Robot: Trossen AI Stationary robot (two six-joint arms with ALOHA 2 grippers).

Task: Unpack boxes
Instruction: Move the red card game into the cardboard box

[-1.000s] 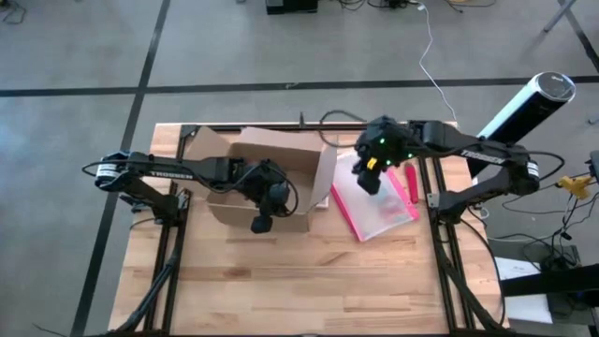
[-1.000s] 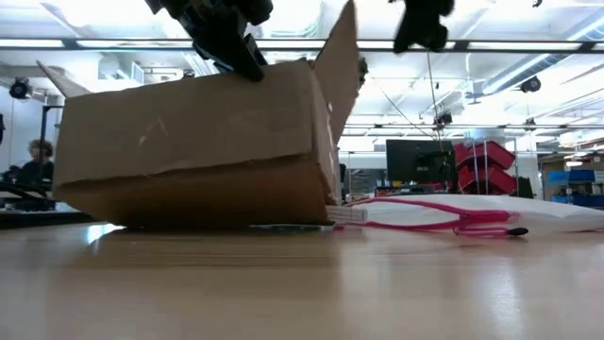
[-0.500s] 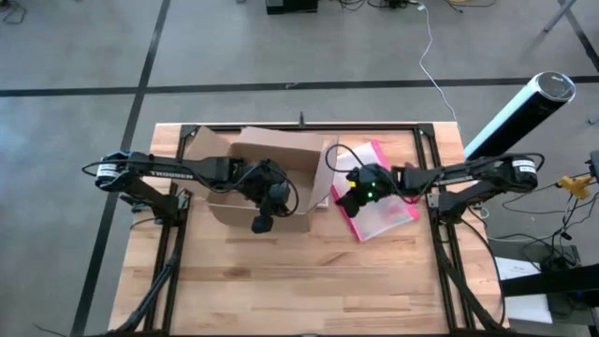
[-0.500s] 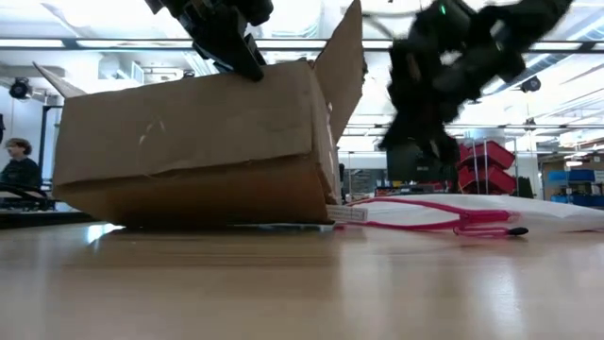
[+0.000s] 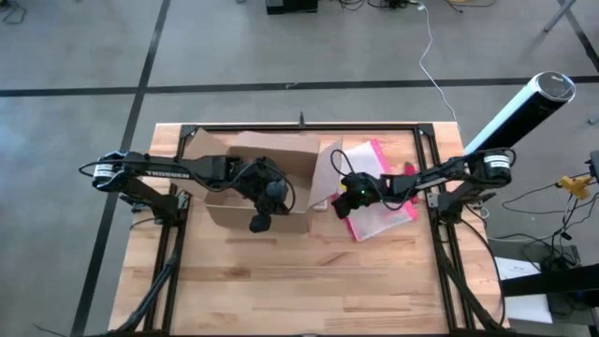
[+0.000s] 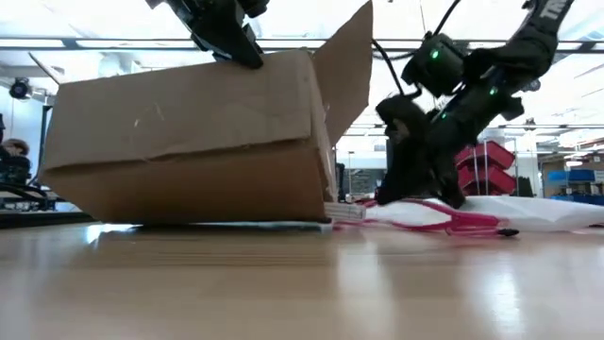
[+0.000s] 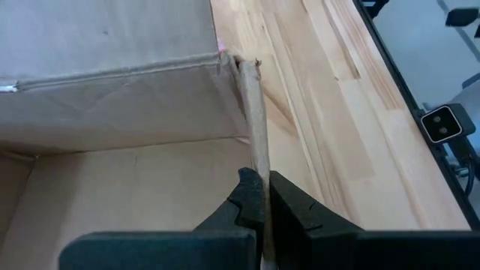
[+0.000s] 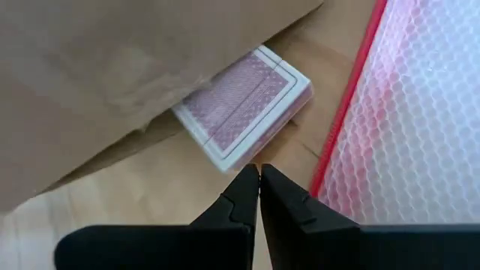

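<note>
The brown cardboard box point(image 5: 253, 168) stands open on the table's far left half, tilted in the low view with its near side raised. My left gripper point(image 7: 264, 196) is shut on its near wall. A pink-edged translucent pouch point(image 5: 384, 201) lies flat to the box's right. A red-backed card deck point(image 8: 247, 105) lies on the wood, partly under the box's right flap point(image 5: 325, 173). My right gripper point(image 8: 259, 174) is shut and low over the table between deck and pouch; I cannot tell whether it touches anything. My left gripper pinches the upper edge of the box's near wall point(image 7: 259, 169), one finger inside the box and one outside. The fingers slant down from the table's left and lie along the edge. The box rests on its far bottom edge, its near side raised.
A black-and-white cylinder point(image 5: 519, 108) stands beyond the table's right edge. Dark frame rails point(image 5: 426, 154) run along the table's back and sides. Bare wood point(image 5: 299, 281) spreads over the near half. A person point(image 6: 11, 161) sits in the room behind.
My right gripper has come down from above the pouch and gone toward the table's left and near edge, ending low beside the box's right flap. The box's near side has risen a little under my left gripper's hold.
</note>
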